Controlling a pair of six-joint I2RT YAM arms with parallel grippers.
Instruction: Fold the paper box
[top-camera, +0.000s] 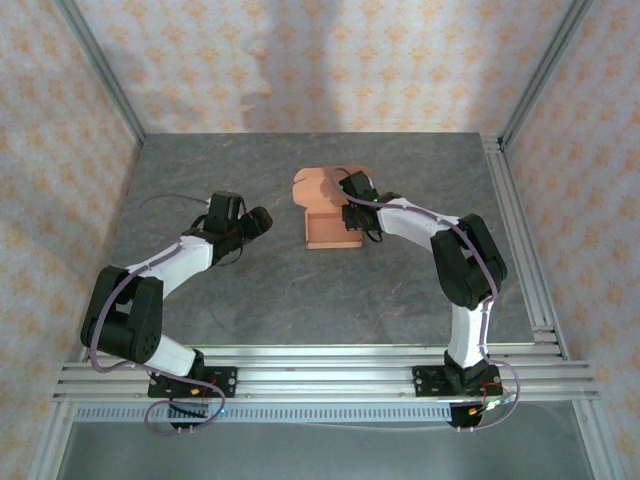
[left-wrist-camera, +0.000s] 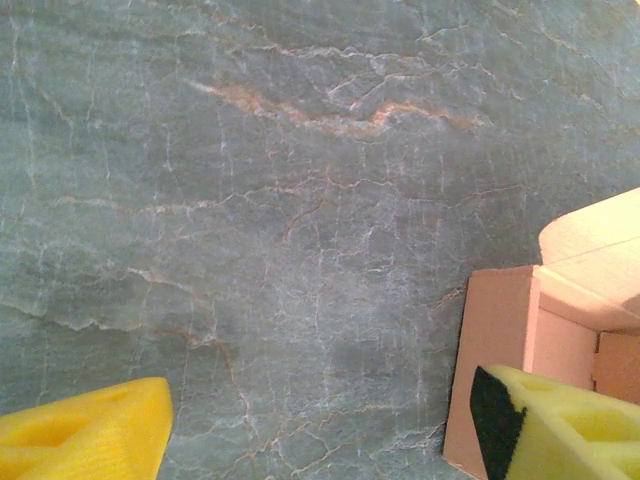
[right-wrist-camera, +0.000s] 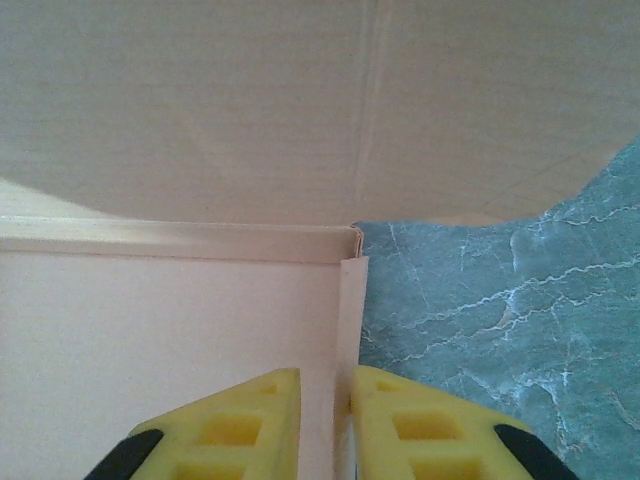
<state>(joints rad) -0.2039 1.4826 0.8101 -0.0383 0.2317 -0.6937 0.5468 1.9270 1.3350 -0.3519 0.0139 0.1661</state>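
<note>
Patterned wallpaper (top-camera: 300, 60) closes in a grey marbled table (top-camera: 250, 300), and I read the scene across from the left. First comes the left claw (top-camera: 256, 222), hanging low over bare stone with its yellow fingers (left-wrist-camera: 85, 430) spread wide and holding nothing; it sits near the box but apart from it. Toward the back of the table, about in the middle, stands the paper box (top-camera: 322, 225), salmon-pink, already raised into a shallow tray with its walls up and a rounded lid flap (top-camera: 318, 188) open at the far side. On the box's right side the right claw (right-wrist-camera: 326, 388) has its fingers narrowed to a slit across the side wall, one pad inside the tray and one outside, and it looks to be opening around that wall. I judge the job well along: the tray is formed and the lid is what remains. The next move probably calls for steadying the tray by that wall, while the free left claw comes in to tip the flap over and tuck it down without crushing the thin card.
</note>
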